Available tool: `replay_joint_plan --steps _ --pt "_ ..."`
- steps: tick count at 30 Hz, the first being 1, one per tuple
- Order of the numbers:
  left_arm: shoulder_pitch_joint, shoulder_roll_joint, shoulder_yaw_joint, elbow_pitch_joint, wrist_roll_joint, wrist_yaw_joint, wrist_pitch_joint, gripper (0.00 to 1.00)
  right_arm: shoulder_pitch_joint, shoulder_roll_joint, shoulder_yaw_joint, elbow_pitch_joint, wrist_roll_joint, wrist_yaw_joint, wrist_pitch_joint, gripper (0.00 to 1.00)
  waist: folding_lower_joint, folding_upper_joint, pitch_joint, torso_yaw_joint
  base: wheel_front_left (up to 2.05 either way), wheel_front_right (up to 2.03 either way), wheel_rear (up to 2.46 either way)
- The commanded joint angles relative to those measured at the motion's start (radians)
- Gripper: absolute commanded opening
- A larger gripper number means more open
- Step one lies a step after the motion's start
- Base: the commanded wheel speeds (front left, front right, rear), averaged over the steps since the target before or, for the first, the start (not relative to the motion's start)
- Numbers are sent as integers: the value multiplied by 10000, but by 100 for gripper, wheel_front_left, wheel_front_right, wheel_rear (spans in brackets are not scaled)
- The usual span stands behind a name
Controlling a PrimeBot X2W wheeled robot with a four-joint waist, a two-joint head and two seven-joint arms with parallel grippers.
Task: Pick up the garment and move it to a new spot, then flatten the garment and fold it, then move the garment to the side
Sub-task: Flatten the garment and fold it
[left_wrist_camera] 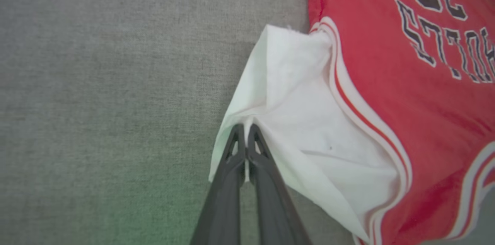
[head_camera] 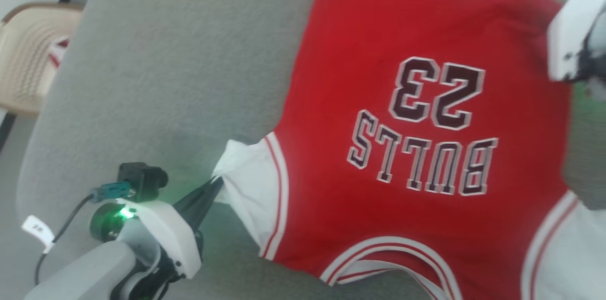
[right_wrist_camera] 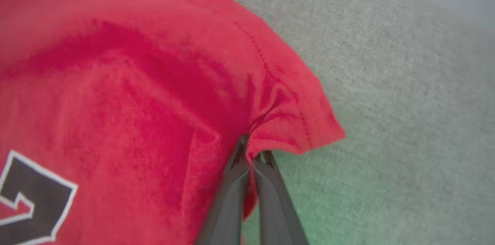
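A grey cloth-covered bench [head_camera: 165,77] carries the garment [head_camera: 360,30], spread print-up. Nearest, the left tool [left_wrist_camera: 246,131] is pinched shut on the edge of the white sleeve [left_wrist_camera: 301,102] at its tips. Farther off, the right tool [right_wrist_camera: 253,152] is clamped on the red hem corner [right_wrist_camera: 309,129]. The cloth looks light and limp, so these opposite corners seem good holds.

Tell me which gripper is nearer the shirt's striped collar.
Left. The left gripper pinches the white sleeve next to the collar; the right gripper pinches a red hem corner, far from it.
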Motion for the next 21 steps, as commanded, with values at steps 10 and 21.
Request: replay_joint_plan --steps 10,21 --pt "699 999 158 -716 -323 608 217 0 2968 -1481 2095 -4023 2544 -3 -466 0 0 0 -1424 -1819 0 0 0" --pt "1374 1688 238 -1410 -591 1079 234 0 5843 -2427 2137 -6598 3829 -5 -730 0 0 0 -2217 -2762 0 0 0"
